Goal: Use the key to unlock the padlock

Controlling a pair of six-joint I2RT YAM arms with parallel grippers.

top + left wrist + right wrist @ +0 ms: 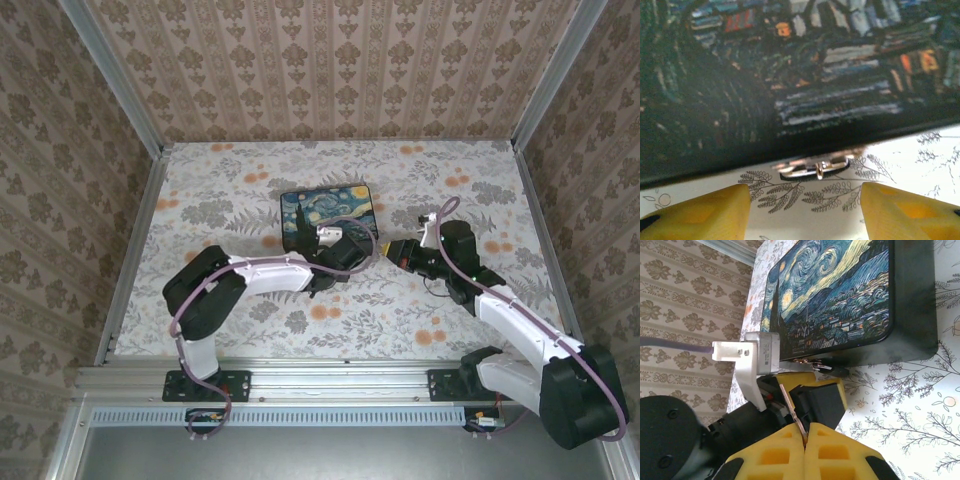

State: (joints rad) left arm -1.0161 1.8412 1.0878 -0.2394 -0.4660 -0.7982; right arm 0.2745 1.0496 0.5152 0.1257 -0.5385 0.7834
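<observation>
The small silvery padlock [817, 167] hangs on the front wall of the black box [790, 75] with the starry-night lid [830, 295]. My left gripper [805, 215] is open, its yellow fingers [705, 212] spread on either side just short of the lock. My right gripper [806, 436] is shut on the key [791, 405], a thin brownish sliver sticking up from between its pads. The key's tip points toward the left gripper [826, 396] and the padlock [816, 364] behind it. From above, both grippers [350, 252] [393, 250] meet in front of the box [327, 212].
The flowered cloth [400, 310] covers the table. Patterned walls [330, 70] close in the back and both sides. A metal rail [330, 380] runs along the near edge by the arm bases.
</observation>
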